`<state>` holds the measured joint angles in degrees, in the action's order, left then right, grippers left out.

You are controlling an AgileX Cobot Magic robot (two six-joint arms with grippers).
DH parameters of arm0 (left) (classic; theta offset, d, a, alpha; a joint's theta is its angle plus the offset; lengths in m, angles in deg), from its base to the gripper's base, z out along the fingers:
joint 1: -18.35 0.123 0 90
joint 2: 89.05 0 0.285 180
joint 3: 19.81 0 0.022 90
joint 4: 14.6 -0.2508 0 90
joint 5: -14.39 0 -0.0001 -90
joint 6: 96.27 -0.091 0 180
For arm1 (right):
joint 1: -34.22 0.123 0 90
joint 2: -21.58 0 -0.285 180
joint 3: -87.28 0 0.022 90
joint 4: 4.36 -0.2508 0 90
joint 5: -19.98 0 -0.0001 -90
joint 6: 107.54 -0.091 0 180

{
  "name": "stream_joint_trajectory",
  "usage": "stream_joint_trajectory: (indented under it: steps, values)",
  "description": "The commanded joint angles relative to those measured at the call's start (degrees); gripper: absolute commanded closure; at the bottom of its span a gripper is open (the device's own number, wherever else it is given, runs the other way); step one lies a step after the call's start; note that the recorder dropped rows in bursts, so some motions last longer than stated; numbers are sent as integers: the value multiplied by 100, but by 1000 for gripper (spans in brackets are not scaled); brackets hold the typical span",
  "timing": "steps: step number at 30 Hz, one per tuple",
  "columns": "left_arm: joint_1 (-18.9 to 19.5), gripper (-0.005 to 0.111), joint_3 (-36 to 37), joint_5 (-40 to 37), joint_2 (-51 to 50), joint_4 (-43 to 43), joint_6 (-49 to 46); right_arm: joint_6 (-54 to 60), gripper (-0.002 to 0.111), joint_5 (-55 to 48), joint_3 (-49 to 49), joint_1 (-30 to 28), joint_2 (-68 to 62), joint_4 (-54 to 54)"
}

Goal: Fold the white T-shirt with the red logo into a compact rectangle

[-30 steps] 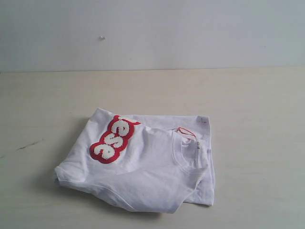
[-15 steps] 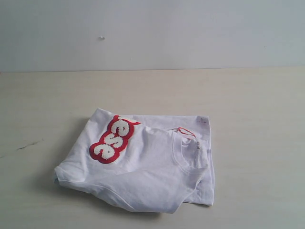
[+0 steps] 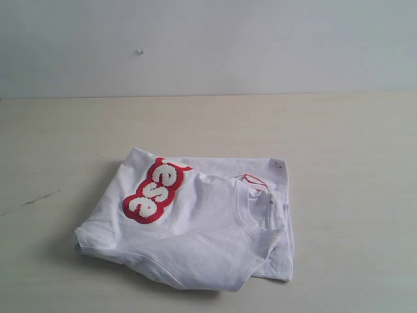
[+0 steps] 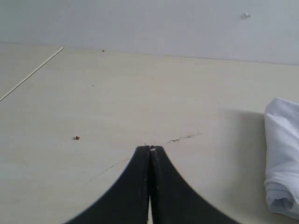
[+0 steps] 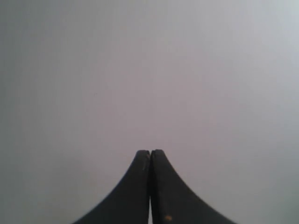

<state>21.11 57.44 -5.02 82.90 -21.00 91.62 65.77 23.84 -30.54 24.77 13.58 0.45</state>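
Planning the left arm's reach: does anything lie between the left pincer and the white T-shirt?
Nothing visible does: only bare table separates the shut left pincer from the white T-shirt and its folded edge.

Part of the logo (image 3: 154, 192) is hidden at a fold of the shirt (image 3: 202, 241); only a few letters show. The tag (image 3: 255, 180) at the shirt's collar is too small to read. The left wrist view cuts off most of the shirt. A dot (image 4: 76, 137) well apart from the shirt is too small to tell. Only the tips of the left gripper (image 4: 150, 148) and right gripper (image 5: 150, 151) show.
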Motion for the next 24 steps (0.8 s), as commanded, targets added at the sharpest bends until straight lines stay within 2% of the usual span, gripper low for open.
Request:
stream_joint_trajectory:
  steps: [1,12,19,24]
  values:
    - [15,107,-3,28,26,7,-27,-357,108,62,528,68,21,326]
    - [15,107,-3,28,26,7,-27,-382,108,62,1504,149,21,340]
    - [15,107,-3,28,26,7,-27,-90,108,-532,1504,149,21,340]
    - [15,107,-3,28,26,7,-27,585,108,-1697,1504,149,21,314]
